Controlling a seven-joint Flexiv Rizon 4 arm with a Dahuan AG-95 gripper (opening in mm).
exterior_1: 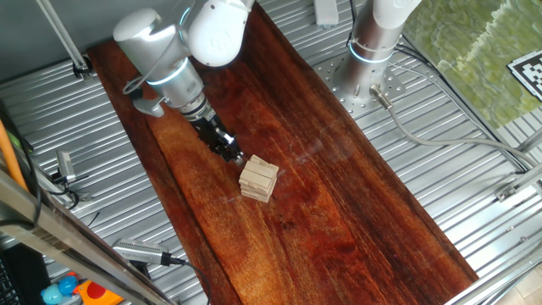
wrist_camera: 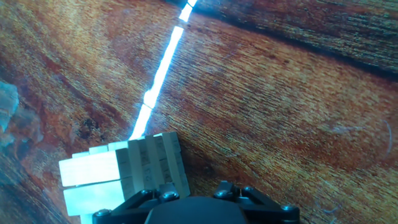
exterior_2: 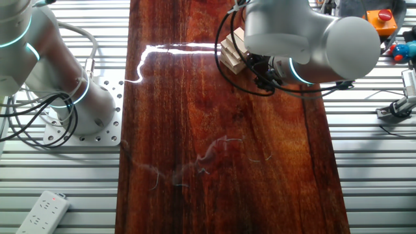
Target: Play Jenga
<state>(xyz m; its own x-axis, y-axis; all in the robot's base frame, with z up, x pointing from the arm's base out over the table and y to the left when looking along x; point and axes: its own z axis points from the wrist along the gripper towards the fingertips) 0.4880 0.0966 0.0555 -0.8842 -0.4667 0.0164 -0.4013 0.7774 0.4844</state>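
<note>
The hand is at the upper left edge of the block stack, near the middle of the frame, very close or touching; I cannot tell which. Whether its fingers are spread or pressed together is also not visible. The stack stands complete on the dark wood board of the counter, so the game looks only started: no block lies outside yet.

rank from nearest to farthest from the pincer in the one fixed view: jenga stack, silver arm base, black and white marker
1. Jenga stack: right beside the pincer, on the dark board.
2. Silver arm base: off the board's edge, toward the top right.
3. Black-and-white marker: at the far right edge of the picture.
</note>
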